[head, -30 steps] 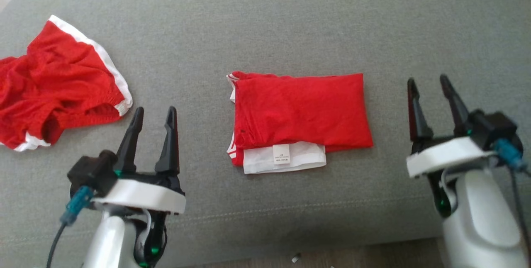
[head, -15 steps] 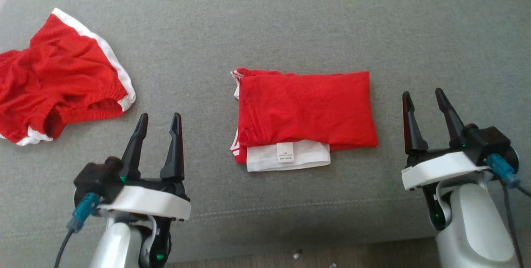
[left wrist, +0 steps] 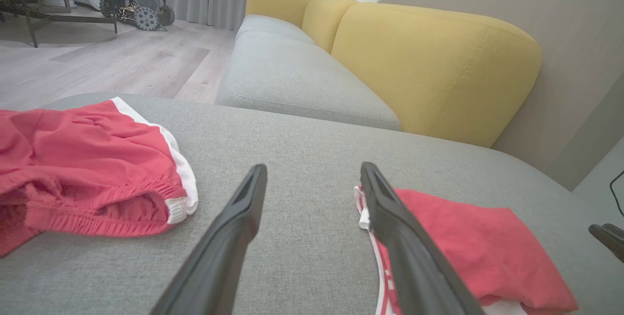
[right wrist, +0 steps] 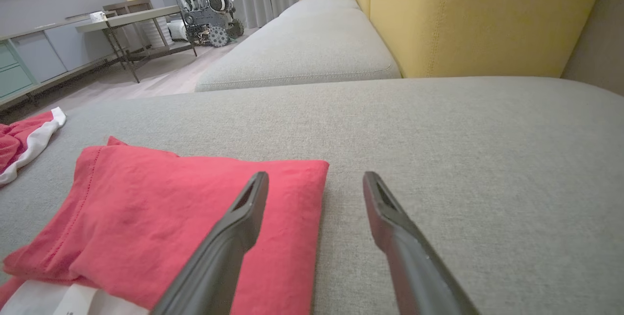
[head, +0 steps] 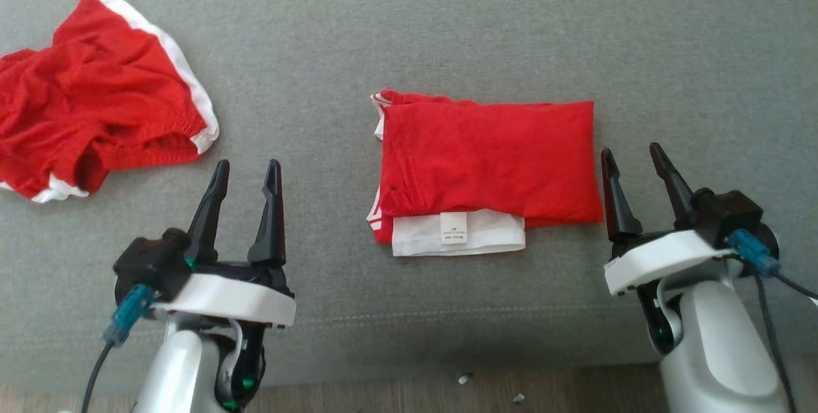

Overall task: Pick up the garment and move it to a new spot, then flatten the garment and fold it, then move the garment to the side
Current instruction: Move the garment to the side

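Note:
A folded red garment (head: 489, 160) with a white band and label along its near edge lies flat in the middle of the grey cushion (head: 409, 36). It shows at the lower right (left wrist: 468, 242) in the left wrist view and at the lower left (right wrist: 185, 207) in the right wrist view. My right gripper (head: 629, 154) hovers open just off the garment's right edge, nothing between its fingers. Well left of the garment, my left gripper (head: 248, 165) also stands open and empty.
A second, crumpled pair of red shorts with white trim (head: 96, 93) lies at the cushion's far left, also seen in the left wrist view (left wrist: 87, 168). A yellow sofa back (left wrist: 429, 61) rises beyond the cushion. The cushion's front edge and wood floor (head: 409, 394) run along the bottom.
The head camera has tilted, shifting the whole scene. My right gripper has drawn in closer to the folded garment's right edge. The left gripper has barely moved.

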Tool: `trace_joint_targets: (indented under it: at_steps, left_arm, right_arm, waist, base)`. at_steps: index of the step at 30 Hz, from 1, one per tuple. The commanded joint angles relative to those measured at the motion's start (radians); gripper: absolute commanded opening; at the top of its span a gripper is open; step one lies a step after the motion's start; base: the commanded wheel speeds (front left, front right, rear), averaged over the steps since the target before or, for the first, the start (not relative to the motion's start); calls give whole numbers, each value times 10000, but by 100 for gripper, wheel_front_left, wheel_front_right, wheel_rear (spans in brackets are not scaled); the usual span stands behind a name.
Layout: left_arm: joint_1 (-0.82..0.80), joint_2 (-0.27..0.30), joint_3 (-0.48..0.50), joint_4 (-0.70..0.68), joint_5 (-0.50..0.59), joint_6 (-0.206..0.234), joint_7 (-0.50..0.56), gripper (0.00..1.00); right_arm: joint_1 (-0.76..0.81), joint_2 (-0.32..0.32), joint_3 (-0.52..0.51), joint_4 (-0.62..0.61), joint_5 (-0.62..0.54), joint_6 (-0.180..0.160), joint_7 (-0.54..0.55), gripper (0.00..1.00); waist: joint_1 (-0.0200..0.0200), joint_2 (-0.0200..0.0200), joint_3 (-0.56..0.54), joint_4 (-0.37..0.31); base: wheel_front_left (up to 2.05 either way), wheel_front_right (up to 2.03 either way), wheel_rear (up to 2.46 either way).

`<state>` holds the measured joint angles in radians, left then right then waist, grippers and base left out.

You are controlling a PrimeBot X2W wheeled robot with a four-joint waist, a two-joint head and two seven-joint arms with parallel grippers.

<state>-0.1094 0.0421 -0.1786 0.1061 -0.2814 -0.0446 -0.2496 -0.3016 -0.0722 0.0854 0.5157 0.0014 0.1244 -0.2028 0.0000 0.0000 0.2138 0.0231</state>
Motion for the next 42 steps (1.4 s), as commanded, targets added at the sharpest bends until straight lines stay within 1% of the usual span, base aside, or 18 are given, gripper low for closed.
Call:
trace_joint_targets:
  at_steps: [1,10,17,20,21,22,30,37,41,42]
  left_arm:
    - [-401,82,276,-280,104,1,-122,100]
    - [-579,82,132,-321,8,34,-122,100]
    - [-789,82,67,-309,-20,32,-122,100]
    - [-846,82,47,-309,-41,46,-122,100]
    - [-860,82,41,-309,-46,51,-122,100]
    - [-871,82,36,-309,-48,55,-122,100]
    - [-929,82,41,-287,-68,72,-122,100]
    - [-988,82,13,-297,-107,60,-122,100]
    - [-1037,81,28,-291,-48,9,-122,100]
    - [-1037,81,28,-291,-48,9,-122,100]
  right_arm:
    - [-390,108,249,-222,134,63,-27,100]
    - [-917,125,381,521,198,63,137,100]
    - [-1319,142,-171,1356,-129,63,453,100]
    - [-1453,171,-183,1669,-76,63,524,100]
    - [-1502,177,-127,1762,-47,63,544,89]
    - [-1554,182,-86,1834,-22,63,529,0]
    - [-1951,149,292,2322,316,63,347,0]
    - [-2691,-713,1136,1920,-498,63,-182,0]
    - [-3293,-1367,1348,1742,-553,63,-97,0]
    - [-3293,-1367,1348,1742,-553,63,-97,0]
  waist:
    - [0,0,56,66]
    - [0,0,543,364]
    - [0,0,827,543]
    - [0,0,904,583]
    - [0,0,926,592]
    - [0,0,945,594]
    - [0,0,1010,529]
    - [0,0,943,353]
    - [0,0,1003,188]
    - [0,0,1003,188]
  base:
    - [0,0,0]
    - [0,0,0]
    - [0,0,0]
    - [0,0,0]
    - [0,0,0]
    - [0,0,0]
    - [0,0,0]
    - [0,0,0]
    - [0,0,0]
    - [0,0,0]
